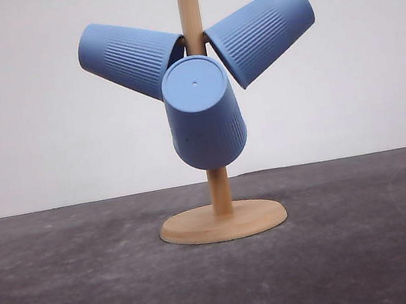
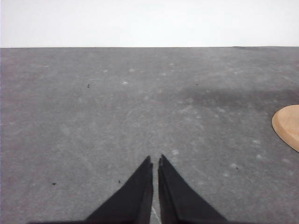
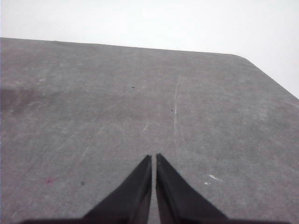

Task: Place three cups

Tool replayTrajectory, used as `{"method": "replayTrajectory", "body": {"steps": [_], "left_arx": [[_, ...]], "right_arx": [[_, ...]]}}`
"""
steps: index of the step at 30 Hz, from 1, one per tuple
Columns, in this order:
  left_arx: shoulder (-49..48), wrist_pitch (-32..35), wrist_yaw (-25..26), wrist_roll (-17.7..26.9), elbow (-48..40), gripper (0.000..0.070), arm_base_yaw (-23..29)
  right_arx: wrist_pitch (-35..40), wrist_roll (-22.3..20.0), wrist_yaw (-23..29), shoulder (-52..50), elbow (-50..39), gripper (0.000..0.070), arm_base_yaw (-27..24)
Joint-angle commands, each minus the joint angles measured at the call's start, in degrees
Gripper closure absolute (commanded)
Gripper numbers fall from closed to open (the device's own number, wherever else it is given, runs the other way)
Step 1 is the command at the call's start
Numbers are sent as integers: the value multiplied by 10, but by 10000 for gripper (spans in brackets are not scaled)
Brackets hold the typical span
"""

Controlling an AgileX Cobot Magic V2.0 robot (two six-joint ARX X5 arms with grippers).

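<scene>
Wooden stand (image 1: pixel 220 196) top cropped (cups (image 1: pixel 204 113) hung)

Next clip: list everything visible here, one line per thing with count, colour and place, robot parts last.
cups: 3, light blue, ribbed, all hung on the stand: one tilted up-left, one tilted up-right, one in front with its base toward the camera
stand: 1, light wood, pole on a round base, mid-table
table: 1, dark grey, scuffed
wall: white, behind the table
left claw: 1, black, shut, empty, low over bare table with the stand's base edge nearby
right claw: 1, black, shut, empty, over bare table
</scene>
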Motion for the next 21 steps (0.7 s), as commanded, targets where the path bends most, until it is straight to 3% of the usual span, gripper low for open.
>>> {"method": "replayTrajectory", "body": {"steps": [1, 21], "left_arx": [[-1, 9, 0, 4, -7, 700, -1], [-1, 9, 0, 4, -7, 700, -1]], "right_arx": [[6, 4, 0, 1, -2, 687, -1], [6, 4, 0, 1, -2, 687, -1]]}}
